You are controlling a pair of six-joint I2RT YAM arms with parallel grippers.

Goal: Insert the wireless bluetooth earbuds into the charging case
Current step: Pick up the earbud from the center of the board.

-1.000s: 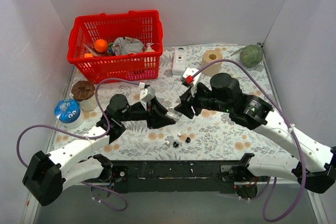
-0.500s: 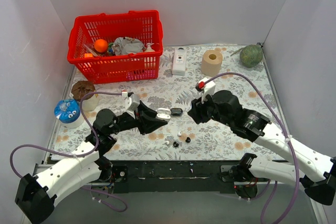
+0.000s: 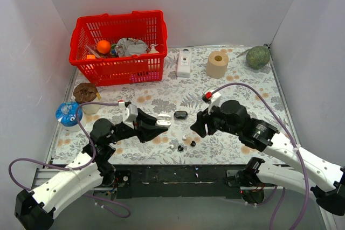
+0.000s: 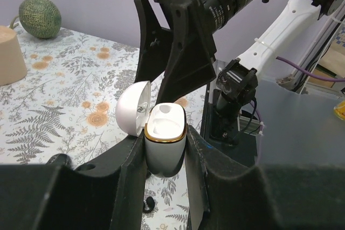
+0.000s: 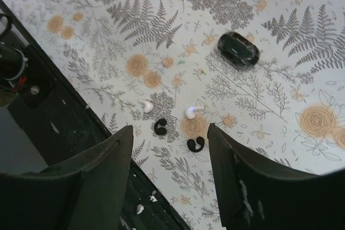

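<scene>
My left pincer (image 3: 160,124) is clamped on the white charging case (image 4: 164,149), which sits upright with its lid swung open to one side. Just past it my right pincer (image 5: 170,133) hangs with fingers apart, gripping nothing. Below that right pincer, on the flowered worktop (image 3: 161,90), lie the earbuds (image 5: 191,112): two white, two black, near one another but not touching. A closed black case (image 3: 180,115) lies between both pincers, beyond the buds. The red basket (image 3: 116,15) and a paper roll (image 3: 217,64) stand well beyond.
</scene>
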